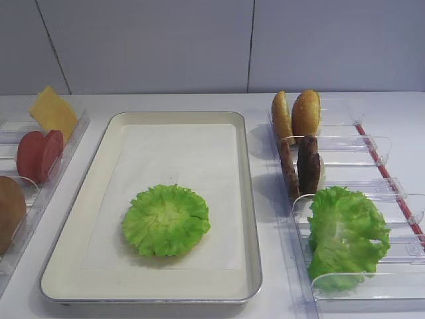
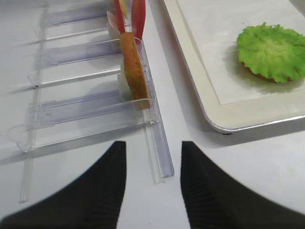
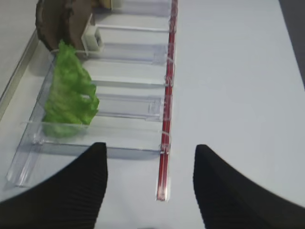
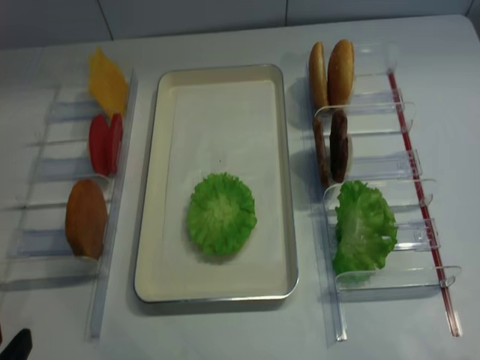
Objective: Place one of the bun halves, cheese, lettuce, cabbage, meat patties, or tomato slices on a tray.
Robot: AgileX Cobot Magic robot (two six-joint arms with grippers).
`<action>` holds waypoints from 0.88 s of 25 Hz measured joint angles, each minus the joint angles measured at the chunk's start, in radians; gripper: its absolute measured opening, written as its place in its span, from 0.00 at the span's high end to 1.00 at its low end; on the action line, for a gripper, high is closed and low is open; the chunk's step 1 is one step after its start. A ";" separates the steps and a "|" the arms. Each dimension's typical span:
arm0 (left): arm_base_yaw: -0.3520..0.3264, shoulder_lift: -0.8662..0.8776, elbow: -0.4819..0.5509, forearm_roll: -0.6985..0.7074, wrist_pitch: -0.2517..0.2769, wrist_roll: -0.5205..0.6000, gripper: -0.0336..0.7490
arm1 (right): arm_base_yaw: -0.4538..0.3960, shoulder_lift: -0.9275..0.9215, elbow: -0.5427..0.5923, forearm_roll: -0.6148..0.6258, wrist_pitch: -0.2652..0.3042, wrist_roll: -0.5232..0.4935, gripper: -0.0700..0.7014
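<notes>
A flat ruffled lettuce [image 1: 166,220] lies on the paper liner in the near half of the tray [image 1: 250,199]; a brown edge shows under its rim in the left wrist view. My left gripper [image 2: 152,145] hangs open over bare table just off the tray's near left corner, facing a bun half [image 2: 133,71] that stands on edge in the left rack. My right gripper [image 3: 150,148] is open and empty at the near end of the right rack, with the cabbage [image 3: 69,95] ahead to its left. Neither gripper shows in the exterior high view.
The left rack [image 1: 40,199] holds cheese [image 1: 53,111], tomato slices [image 1: 40,154] and a bun half [image 1: 10,211]. On the right rack [image 1: 372,143] stand two bun halves [image 1: 295,114], meat patties [image 1: 300,166] and cabbage [image 1: 346,236]. A red strip [image 3: 167,95] edges that rack.
</notes>
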 joint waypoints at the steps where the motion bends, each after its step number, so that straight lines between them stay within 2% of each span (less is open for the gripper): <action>1: 0.000 0.000 0.000 0.000 0.000 0.000 0.59 | -0.011 -0.005 0.003 0.002 -0.020 -0.025 0.39; 6: 0.000 0.000 0.000 0.000 0.000 0.000 0.59 | -0.039 -0.046 0.014 0.005 -0.049 -0.073 0.39; 18: 0.000 0.000 0.000 0.000 0.000 0.000 0.59 | -0.040 -0.076 0.018 0.043 -0.048 -0.075 0.39; 22: 0.000 0.000 0.000 0.000 0.000 0.000 0.59 | -0.041 -0.076 0.029 0.043 -0.032 -0.070 0.39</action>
